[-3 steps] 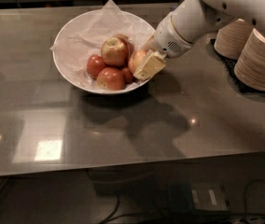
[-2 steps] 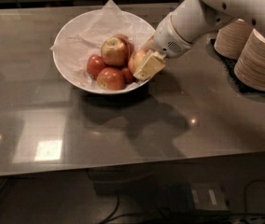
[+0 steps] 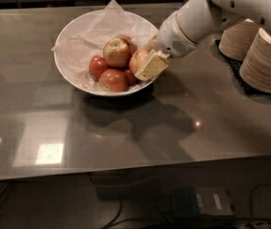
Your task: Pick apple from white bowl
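The tool (image 3: 146,65) is reaching into the white bowl's (image 3: 68,78) right side at the apple (image 3: 138,58), grip impossible to tell; the apple is sitting among other apples (image 3: 112,80), apparently not yet lifted.

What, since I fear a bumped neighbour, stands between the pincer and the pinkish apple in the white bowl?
Nothing visible. The pincer is right at the apple, by the white bowl's right rim; the other apples lie to its left, none between.
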Available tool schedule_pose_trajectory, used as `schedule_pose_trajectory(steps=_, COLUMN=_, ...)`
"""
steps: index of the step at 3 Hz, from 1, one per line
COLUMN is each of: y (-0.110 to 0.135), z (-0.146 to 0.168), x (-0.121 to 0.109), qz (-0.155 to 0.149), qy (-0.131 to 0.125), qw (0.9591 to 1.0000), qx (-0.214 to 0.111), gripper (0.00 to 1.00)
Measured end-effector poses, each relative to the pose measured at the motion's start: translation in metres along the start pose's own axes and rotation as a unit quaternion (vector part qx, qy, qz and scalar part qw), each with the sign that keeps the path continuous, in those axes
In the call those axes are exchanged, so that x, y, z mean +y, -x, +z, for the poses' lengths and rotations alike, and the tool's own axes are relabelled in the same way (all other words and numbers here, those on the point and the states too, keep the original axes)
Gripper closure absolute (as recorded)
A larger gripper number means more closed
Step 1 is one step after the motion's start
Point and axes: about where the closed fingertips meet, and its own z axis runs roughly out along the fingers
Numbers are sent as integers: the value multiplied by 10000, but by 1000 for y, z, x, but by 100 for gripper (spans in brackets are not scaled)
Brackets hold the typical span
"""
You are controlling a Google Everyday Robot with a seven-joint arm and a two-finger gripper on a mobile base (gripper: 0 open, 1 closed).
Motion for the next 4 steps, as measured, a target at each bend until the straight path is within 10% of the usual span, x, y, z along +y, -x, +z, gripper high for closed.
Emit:
schedule_pose_trajectory(steps=3, y=42, z=-24, x=-10, qz=277, qy=410, qw=9864, qx=-1570, gripper=100)
schedule_pose_trajectory(steps=4, y=51, z=-34, x=-14, qz=558, qy=1081, qw=9659, qx=-2286, gripper=100)
